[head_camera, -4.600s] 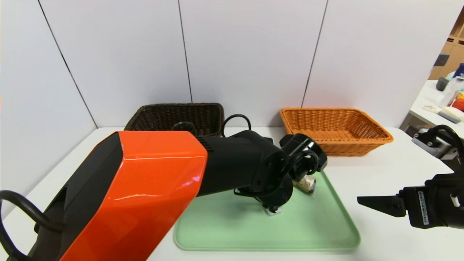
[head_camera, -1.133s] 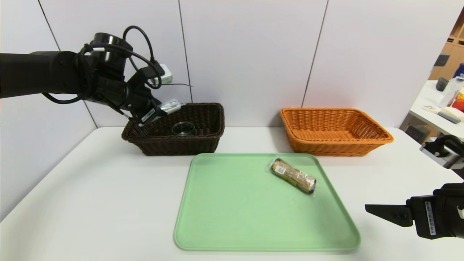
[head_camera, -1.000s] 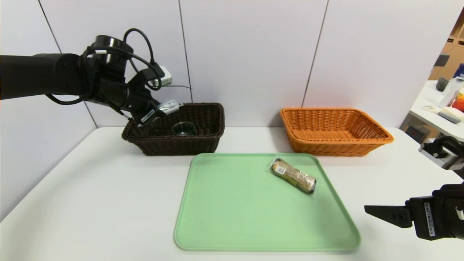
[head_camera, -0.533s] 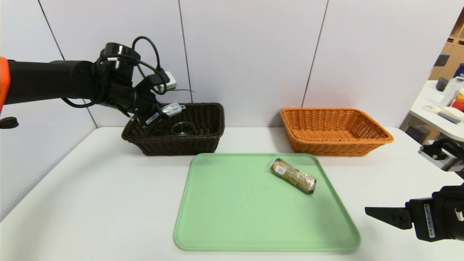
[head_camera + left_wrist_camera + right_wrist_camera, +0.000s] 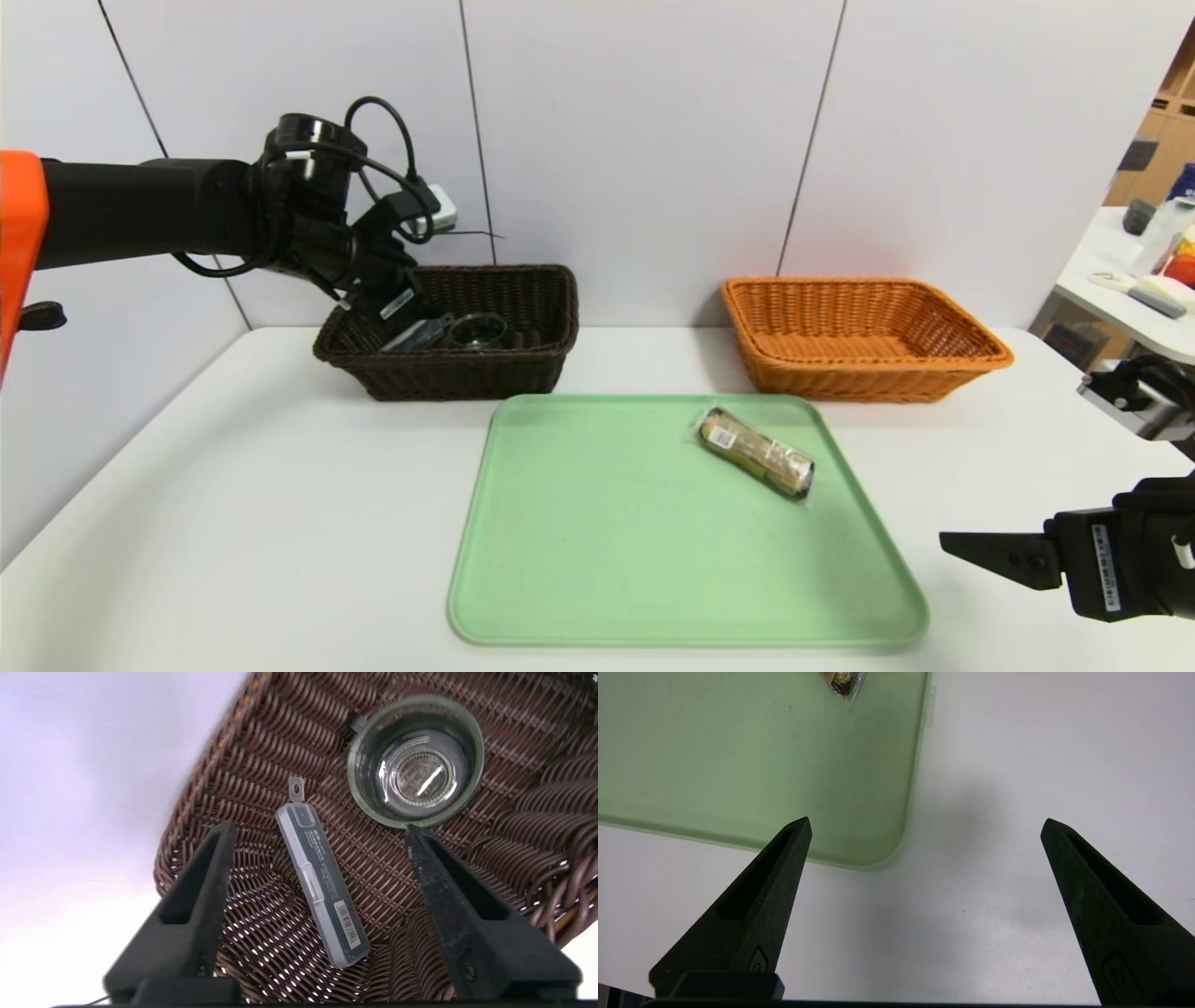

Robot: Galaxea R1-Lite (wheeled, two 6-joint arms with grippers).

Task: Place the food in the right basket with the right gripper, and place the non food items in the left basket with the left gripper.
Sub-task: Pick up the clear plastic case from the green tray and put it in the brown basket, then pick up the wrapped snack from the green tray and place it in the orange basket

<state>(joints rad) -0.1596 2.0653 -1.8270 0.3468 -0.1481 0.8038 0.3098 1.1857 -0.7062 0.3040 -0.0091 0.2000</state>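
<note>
Over the dark brown wicker basket (image 5: 448, 331) at the back left of the white table (image 5: 233, 504), my left gripper (image 5: 317, 828) hangs with jaws spread wide and nothing between them. The slim translucent plastic case (image 5: 320, 877) with a barcode label and hang tab lies loose on the basket weave below, in the gap between my fingers but touching neither. Head view shows that case (image 5: 417, 331) down inside the basket, tilted, just beside the clear glass cup (image 5: 476, 329). Wrist view has the glass cup (image 5: 416, 760) upright on the basket floor (image 5: 514, 826), near the case, not touching it as far as I can tell. My right gripper (image 5: 924, 828) sits low at the front right of the table, jaws fully apart, empty, over bare tabletop (image 5: 1017, 765) just off the corner of the green tray (image 5: 738, 765). In the head view its dark finger (image 5: 994, 553) and gripper body poke in from the right edge. The wrapped food roll (image 5: 756, 453) lies diagonal on the green tray (image 5: 635, 560), toward its far right part. The orange wicker basket (image 5: 864, 336) stands behind the tray on the right, well apart from the brown one.
</note>
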